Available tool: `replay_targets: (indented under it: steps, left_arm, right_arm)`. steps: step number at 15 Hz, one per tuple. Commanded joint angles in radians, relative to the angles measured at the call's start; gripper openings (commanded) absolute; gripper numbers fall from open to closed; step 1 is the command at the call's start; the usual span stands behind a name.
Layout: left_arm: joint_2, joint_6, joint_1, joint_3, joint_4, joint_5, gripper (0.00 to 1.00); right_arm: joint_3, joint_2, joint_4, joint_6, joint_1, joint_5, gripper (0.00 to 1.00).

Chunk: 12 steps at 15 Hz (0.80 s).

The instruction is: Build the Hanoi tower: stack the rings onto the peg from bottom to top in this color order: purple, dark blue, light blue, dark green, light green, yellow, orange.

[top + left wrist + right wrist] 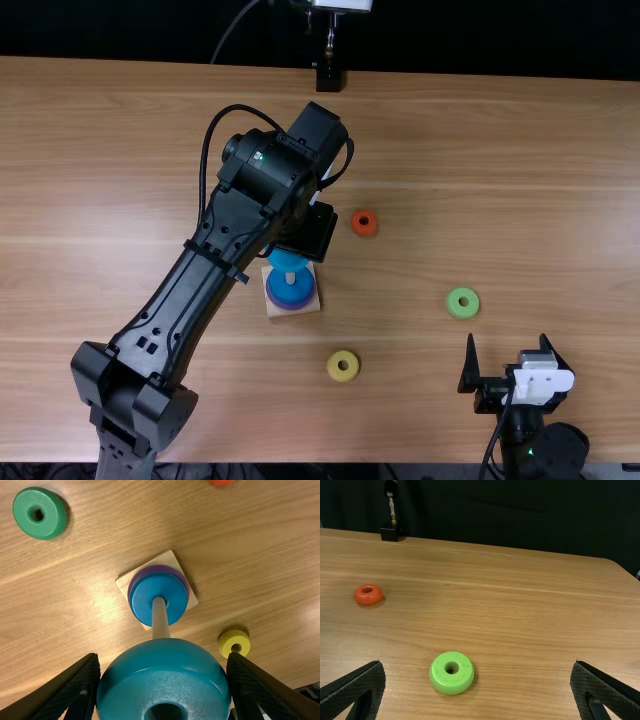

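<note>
Two rings, purple (156, 570) below dark blue (141, 597), sit on the peg (159, 617). The left gripper (308, 234) is closed around the light blue ring (162, 672), near the peg; the right gripper (508, 338) is spread wide, holding nothing. Orange (364, 223), light green (474, 303), yellow (343, 376) and dark green (51, 522) rings lie apart on the table (560, 180).

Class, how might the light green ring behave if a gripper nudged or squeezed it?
Nudged, the light green ring would probably slide rather than roll, since it lies flat. It looks solid and evenly round, so it should feel stiff when squeezed. Its smooth, rounded edge might slip if pinched off-centre.
</note>
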Motion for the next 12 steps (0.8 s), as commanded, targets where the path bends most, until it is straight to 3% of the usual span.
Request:
replay_targets:
  steps: [1,3,4,7,8,10,11,12]
  left_arm:
    - [0.017,-0.01,-0.007,0.024,-0.003,-0.003,0.0]
    - [0.034,-0.008,-0.006,0.019,-0.004,-0.003,0.05]
    - [0.035,-0.008,-0.006,0.016,-0.006,-0.001,0.14]
    - [0.037,-0.008,-0.007,0.016,-0.025,0.001,0.29]
    - [0.037,-0.008,-0.007,0.016,-0.025,0.001,0.4]
    - [0.038,-0.006,-0.007,0.016,-0.025,0.004,0.86]
    - [0.038,-0.006,-0.007,0.015,-0.025,0.006,1.0]
    - [0.038,-0.006,-0.007,0.012,-0.025,0.012,1.0]
  right_arm:
    - [-0.069,-0.013,-0.055,0.007,-0.011,0.009,1.0]
    - [-0.069,-0.013,-0.055,0.007,-0.011,0.009,1.0]
    - [-0.069,-0.013,-0.055,0.007,-0.011,0.009,1.0]
    - [-0.069,-0.013,-0.055,0.007,-0.011,0.009,1.0]
    - [-0.069,-0.013,-0.055,0.007,-0.011,0.009,1.0]
    - [-0.069,-0.013,-0.055,0.007,-0.011,0.009,1.0]
    - [-0.069,-0.013,-0.055,0.007,-0.011,0.009,1.0]
    - [-0.069,-0.013,-0.055,0.007,-0.011,0.009,1.0]
